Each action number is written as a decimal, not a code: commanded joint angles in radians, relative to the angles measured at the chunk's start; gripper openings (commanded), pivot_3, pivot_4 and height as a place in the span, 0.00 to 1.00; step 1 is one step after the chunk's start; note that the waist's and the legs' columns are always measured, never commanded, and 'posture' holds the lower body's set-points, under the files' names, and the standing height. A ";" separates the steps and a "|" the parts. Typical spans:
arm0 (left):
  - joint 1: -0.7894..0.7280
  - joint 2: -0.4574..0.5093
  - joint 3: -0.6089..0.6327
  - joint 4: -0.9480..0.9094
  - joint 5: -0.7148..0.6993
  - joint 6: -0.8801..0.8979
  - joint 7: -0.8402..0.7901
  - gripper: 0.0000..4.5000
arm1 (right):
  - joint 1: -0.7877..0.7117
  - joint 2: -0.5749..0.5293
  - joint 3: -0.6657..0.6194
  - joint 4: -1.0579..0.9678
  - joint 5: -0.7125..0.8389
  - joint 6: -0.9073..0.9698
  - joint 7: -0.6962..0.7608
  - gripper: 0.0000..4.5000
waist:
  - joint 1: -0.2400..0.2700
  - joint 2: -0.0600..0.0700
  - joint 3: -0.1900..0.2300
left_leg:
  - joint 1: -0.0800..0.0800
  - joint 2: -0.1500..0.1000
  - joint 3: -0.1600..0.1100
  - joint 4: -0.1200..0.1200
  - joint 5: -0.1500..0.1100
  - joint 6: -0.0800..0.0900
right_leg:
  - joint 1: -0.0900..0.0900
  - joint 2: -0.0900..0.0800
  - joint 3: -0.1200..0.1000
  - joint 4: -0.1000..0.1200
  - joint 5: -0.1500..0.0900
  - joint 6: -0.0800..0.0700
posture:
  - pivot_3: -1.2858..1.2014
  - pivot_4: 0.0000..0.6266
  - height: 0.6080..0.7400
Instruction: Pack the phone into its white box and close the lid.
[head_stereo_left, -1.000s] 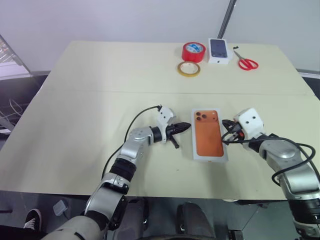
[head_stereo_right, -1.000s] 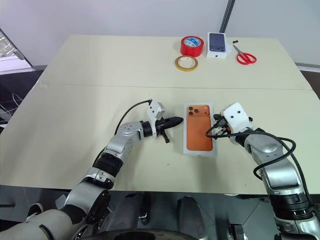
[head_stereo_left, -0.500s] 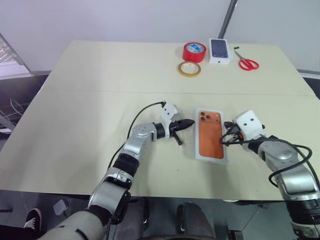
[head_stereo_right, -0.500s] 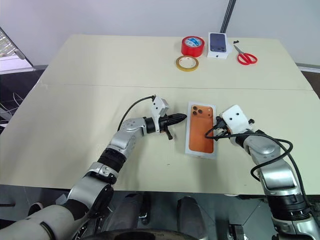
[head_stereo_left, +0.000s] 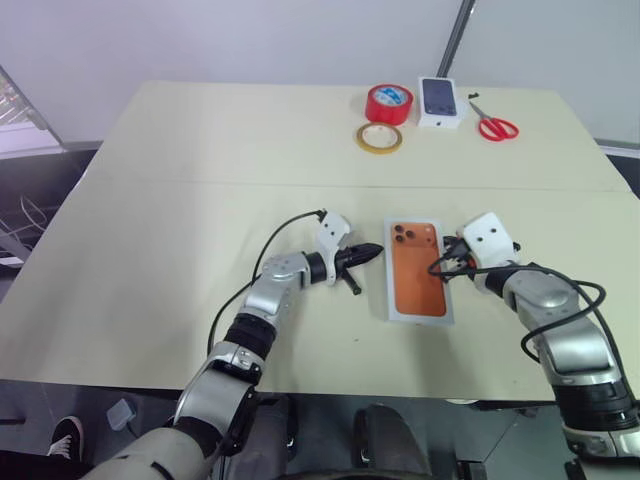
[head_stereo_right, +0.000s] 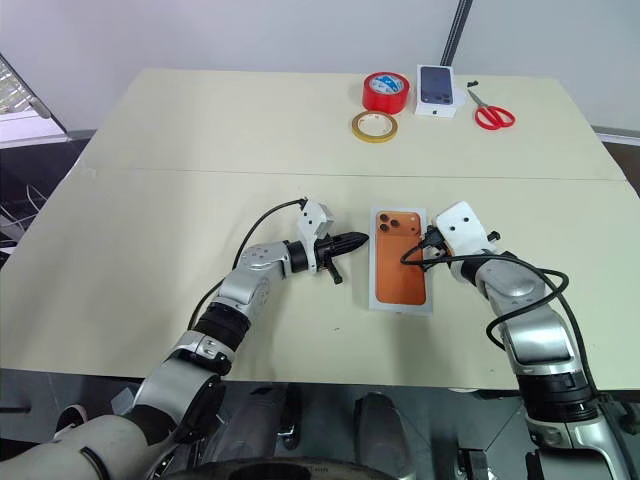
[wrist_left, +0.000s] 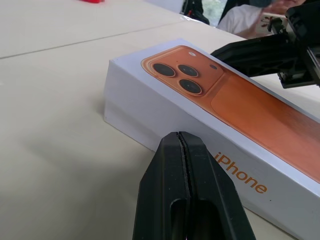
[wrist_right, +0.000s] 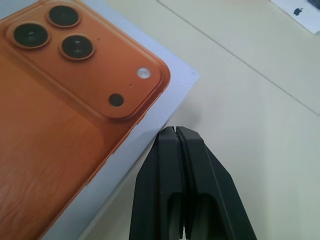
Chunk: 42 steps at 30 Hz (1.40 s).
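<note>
The big pale table (head_stereo_left: 150, 200) holds everything. The white box (head_stereo_left: 417, 270) lies flat near the middle of its near side. The lid (wrist_left: 150, 107) is on it. The top shows a picture of an orange phone with 3 dark lenses at the far end. The left claw (head_stereo_left: 376, 248) is shut tight on nothing, and its tip is just beside the left wall of the box. The right claw (wrist_right: 175, 132) is shut too, holding nothing, just beside the far right corner of the box. Far off sit 1 red tape roll (head_stereo_left: 388, 103), 1 small box with a dark phone picture (head_stereo_left: 438, 101), 1 yellow tape ring (head_stereo_left: 378, 137) and red scissors (head_stereo_left: 492, 124).
</note>
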 joint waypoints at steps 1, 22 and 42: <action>-0.029 -0.036 -0.011 -0.032 -0.010 0.001 -0.009 0.00 | -0.031 0.018 0.019 -0.017 -0.008 -0.012 0.004 0.01 | 0.000 0.000 0.000 | 0.000 0.000 0.000 0.000 0.000 0.000 | 0.000 0.000 0.000 0.000 0.000 0.000 | 0.52 0.24 0.91; -0.039 0.015 0.029 -0.063 -0.007 -0.024 0.036 0.00 | -0.049 -0.007 -0.022 0.026 -0.093 -0.056 -0.005 0.01 | 0.000 0.000 0.000 | 0.000 0.000 0.000 0.000 0.000 0.000 | -0.001 0.000 0.000 0.000 0.000 0.000 | 0.52 0.24 0.91; -0.169 -0.070 -0.075 0.212 0.127 0.049 0.082 0.00 | 0.176 -0.067 0.105 -0.181 0.004 -0.089 0.222 0.01 | -0.001 -0.003 -0.004 | 0.007 0.001 -0.002 0.000 0.000 0.000 | 0.008 0.002 -0.001 -0.002 0.000 0.000 | 0.52 0.24 0.91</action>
